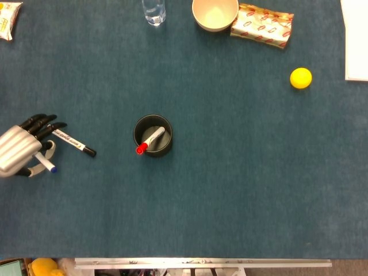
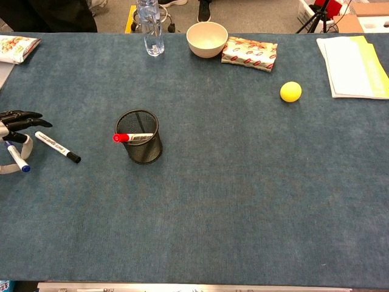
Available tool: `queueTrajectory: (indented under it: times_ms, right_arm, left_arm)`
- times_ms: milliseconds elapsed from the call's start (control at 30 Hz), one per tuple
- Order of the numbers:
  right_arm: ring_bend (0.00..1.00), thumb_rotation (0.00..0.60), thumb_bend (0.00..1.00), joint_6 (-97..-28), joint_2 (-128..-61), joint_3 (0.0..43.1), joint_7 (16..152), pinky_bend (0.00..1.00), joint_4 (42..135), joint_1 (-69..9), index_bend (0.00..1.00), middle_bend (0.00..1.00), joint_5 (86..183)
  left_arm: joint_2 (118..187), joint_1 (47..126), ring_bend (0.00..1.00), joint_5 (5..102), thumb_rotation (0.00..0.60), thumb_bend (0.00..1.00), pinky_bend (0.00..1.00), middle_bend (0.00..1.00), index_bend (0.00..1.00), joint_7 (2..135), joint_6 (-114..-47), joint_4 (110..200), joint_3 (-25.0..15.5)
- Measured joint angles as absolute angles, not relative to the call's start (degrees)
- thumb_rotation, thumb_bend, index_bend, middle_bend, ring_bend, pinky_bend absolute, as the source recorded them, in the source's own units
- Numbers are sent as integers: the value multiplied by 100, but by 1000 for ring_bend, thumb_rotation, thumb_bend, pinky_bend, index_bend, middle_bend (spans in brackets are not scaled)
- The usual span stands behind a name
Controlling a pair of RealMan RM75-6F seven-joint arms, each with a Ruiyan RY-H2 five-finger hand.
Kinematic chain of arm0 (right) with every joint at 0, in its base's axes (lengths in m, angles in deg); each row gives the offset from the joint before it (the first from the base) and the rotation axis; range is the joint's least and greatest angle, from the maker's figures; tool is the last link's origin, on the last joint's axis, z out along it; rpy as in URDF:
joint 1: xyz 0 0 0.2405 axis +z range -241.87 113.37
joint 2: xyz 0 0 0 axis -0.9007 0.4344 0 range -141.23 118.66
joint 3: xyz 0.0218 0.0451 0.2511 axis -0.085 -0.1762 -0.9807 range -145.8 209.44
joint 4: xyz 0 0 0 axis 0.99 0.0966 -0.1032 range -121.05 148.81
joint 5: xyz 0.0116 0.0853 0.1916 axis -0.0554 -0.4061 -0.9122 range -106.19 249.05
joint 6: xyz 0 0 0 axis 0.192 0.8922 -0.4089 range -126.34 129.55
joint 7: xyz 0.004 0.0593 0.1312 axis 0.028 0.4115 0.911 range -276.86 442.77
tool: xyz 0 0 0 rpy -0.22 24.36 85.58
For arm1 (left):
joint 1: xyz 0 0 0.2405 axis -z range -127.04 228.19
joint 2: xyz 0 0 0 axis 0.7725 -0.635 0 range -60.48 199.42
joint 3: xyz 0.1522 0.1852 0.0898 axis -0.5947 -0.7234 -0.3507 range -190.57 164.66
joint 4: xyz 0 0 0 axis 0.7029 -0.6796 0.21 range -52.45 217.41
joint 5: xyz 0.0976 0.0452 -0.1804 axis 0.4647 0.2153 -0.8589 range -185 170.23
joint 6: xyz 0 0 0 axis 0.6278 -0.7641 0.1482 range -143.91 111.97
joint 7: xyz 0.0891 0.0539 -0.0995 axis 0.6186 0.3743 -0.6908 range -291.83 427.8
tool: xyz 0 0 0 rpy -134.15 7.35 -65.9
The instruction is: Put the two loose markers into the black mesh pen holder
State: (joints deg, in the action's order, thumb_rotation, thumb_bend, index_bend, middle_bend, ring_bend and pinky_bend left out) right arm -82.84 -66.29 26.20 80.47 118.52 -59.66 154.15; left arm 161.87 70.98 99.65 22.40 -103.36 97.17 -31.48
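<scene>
Head view shows the left hand (image 1: 20,150) at the table's left edge, gripping a blue-capped marker (image 1: 46,163) between its thumb and fingers, the blue tail end poking out below the palm toward the table (image 1: 230,190). Its dark fingers (image 1: 43,123) reach forward and end just beside the white tail of a black-capped marker (image 1: 73,142), which lies flat on the blue cloth; whether a fingertip touches that tail is hard to tell from either camera. That loose marker points its cap toward the black mesh pen holder (image 1: 153,135), which stands upright near the table's middle, well apart from the hand. A red-capped marker (image 1: 150,140) leans inside the holder, its cap over the near rim. Along the far edge sit a water bottle (image 2: 149,27), a cream bowl (image 1: 215,14) and a patterned snack packet (image 1: 262,25) touching the bowl; a yellow ball (image 1: 301,77) rests farther right.
</scene>
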Motion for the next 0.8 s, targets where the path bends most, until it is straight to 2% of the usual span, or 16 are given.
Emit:
queueTrajectory:
  times_ms: [133, 333, 633, 800]
  right_arm:
    - [136, 600, 26, -8249, -6663, 2615, 8063, 300, 11811, -5936, 138, 275, 15430]
    - [136, 600, 27, -8225, -6714, 2611, 8101, 300, 11735, -5908, 138, 275, 15452]
    - [136, 600, 26, -8236, -6719, 2606, 8213, 300, 11609, -5915, 138, 275, 15450]
    - [136, 600, 26, -8187, -6755, 2610, 8242, 300, 11526, -5891, 138, 275, 15444]
  left_arm:
    - [15918, 7189, 8, 9876, 600, 246, 105, 123, 638, 1846, -10399, 10190, -3062]
    - [15368, 7426, 9, 9813, 600, 246, 105, 123, 639, 1558, -10437, 11366, -2965]
    - [14354, 8001, 9, 9865, 600, 246, 105, 123, 641, 1593, -10141, 13870, -2883]
    - [13800, 8463, 10, 9912, 600, 246, 105, 123, 640, 1513, -9752, 15152, -2812]
